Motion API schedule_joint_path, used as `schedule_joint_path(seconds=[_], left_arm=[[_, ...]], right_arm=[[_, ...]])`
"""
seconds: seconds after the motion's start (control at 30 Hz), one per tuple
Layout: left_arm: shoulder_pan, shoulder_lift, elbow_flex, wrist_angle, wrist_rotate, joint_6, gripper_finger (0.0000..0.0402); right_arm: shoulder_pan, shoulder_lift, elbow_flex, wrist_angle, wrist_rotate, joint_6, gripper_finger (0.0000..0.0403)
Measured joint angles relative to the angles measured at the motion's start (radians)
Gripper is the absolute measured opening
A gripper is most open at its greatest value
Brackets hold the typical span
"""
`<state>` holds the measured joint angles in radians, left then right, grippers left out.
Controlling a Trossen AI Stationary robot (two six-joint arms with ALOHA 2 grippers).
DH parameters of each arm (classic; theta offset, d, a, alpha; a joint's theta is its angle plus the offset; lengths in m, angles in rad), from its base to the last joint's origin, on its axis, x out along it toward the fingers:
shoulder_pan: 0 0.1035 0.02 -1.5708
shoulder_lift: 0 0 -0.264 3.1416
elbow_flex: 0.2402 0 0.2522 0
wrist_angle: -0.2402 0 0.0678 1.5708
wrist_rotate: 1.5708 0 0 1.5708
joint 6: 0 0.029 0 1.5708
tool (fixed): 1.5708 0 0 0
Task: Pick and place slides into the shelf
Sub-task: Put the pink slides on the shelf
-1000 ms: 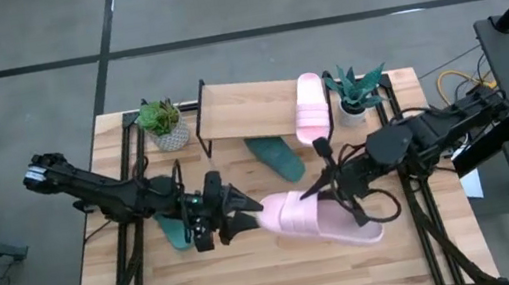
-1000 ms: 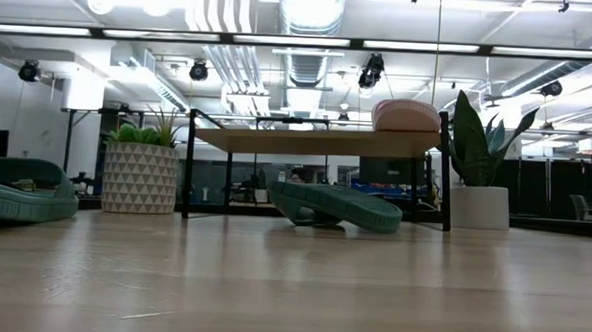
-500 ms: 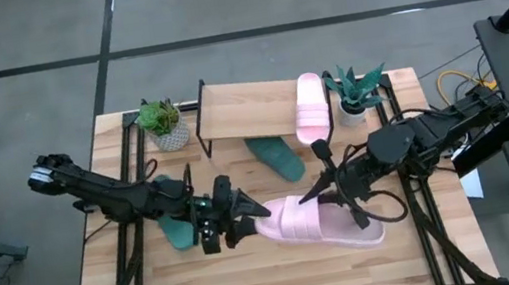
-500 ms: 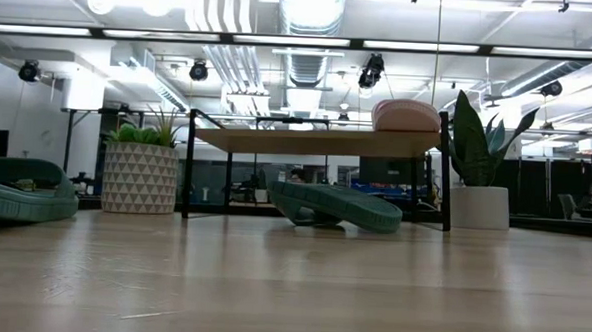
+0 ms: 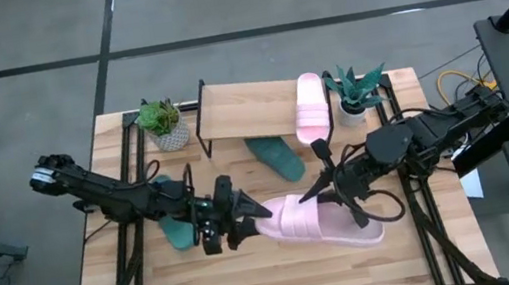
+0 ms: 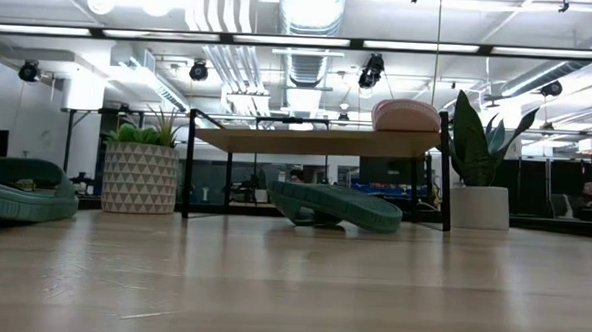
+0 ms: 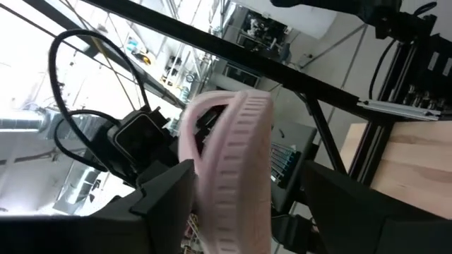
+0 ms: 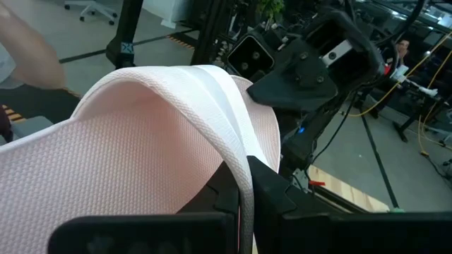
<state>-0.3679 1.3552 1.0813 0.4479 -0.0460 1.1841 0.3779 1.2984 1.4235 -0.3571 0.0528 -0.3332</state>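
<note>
Pink slide (image 5: 319, 221) between left hand (image 5: 246, 222), right hand (image 5: 334, 189)

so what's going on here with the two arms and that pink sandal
Both arms are working on one light pink rubber slide above the middle of the slatted wooden table. The right gripper is shut on its strap, while the left gripper has its fingers on either side of the slide's end. A second pink slide already lies on the low wooden shelf. One dark green slide sits partly under the shelf; another lies beneath the left arm.
</note>
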Motion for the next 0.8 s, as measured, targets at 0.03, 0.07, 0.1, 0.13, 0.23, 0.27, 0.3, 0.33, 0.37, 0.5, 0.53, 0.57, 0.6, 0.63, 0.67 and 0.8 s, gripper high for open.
schedule_joint_path(seconds=[0.03,0.07,0.1,0.13,0.23,0.27,0.3,0.33,0.37,0.5,0.53,0.57,0.6,0.63,0.67,0.8], left_arm=[[0.0,0.0,0.0,-0.002,0.0,0.0,0.0232],[0.0,0.0,0.0,-0.002,0.0,0.0,0.0224],[0.0,0.0,0.001,-0.002,0.0,0.0,0.0214],[0.0,0.0,0.002,0.0,0.0,0.001,0.0204],[0.0,0.0,0.005,0.001,0.0,0.0,0.0172],[0.0,0.0,0.007,0.0,0.0,0.0,0.0161],[0.0,0.0,0.01,0.0,0.0,0.0,0.015],[0.0,0.0,0.012,0.0,0.0,0.0,0.014],[0.0,0.0,0.014,-0.003,0.0,0.0,0.013],[0.002,0.0,0.018,-0.007,0.001,0.001,0.0092],[0.002,0.0,0.019,-0.009,-0.001,0.004,0.0081],[0.002,0.0,0.02,-0.012,-0.006,0.005,0.007],[0.002,0.001,0.021,-0.017,-0.008,0.005,0.0057],[0.003,0.001,0.022,-0.023,-0.008,0.005,0.0043],[0.004,0.001,0.023,-0.027,-0.01,0.004,0.0029],[0.005,0.001,0.024,-0.025,-0.035,0.005,0.0017]], right_arm=[[-0.002,0.0,0.0,0.0,0.0,0.001,0.0009],[-0.004,0.0,0.0,0.0,0.0,0.004,0.0009],[-0.005,0.0,0.0,0.0,0.0,0.009,0.0009],[-0.006,0.0,0.0,0.0,0.0,0.011,0.0009],[-0.009,0.0,0.0,0.0,0.0,0.012,0.0009],[-0.011,0.001,0.0,-0.001,0.0,0.012,0.0009],[-0.012,0.004,0.0,-0.001,0.0,0.012,0.0009],[-0.013,0.006,0.0,0.001,0.0,0.012,0.0009],[-0.015,0.007,0.0,0.001,-0.001,0.012,0.0009],[-0.017,0.012,0.001,0.002,-0.006,0.019,0.0009],[-0.016,0.012,0.002,0.002,-0.007,0.019,0.0009],[-0.017,0.012,0.003,0.003,-0.007,0.019,0.0009],[-0.017,0.012,0.004,0.003,-0.007,0.019,0.0009],[-0.017,0.012,0.005,0.002,-0.006,0.019,0.0009],[-0.017,0.01,0.005,0.002,-0.004,0.02,0.0009],[-0.017,0.006,0.009,-0.001,0.005,0.011,0.0022]])
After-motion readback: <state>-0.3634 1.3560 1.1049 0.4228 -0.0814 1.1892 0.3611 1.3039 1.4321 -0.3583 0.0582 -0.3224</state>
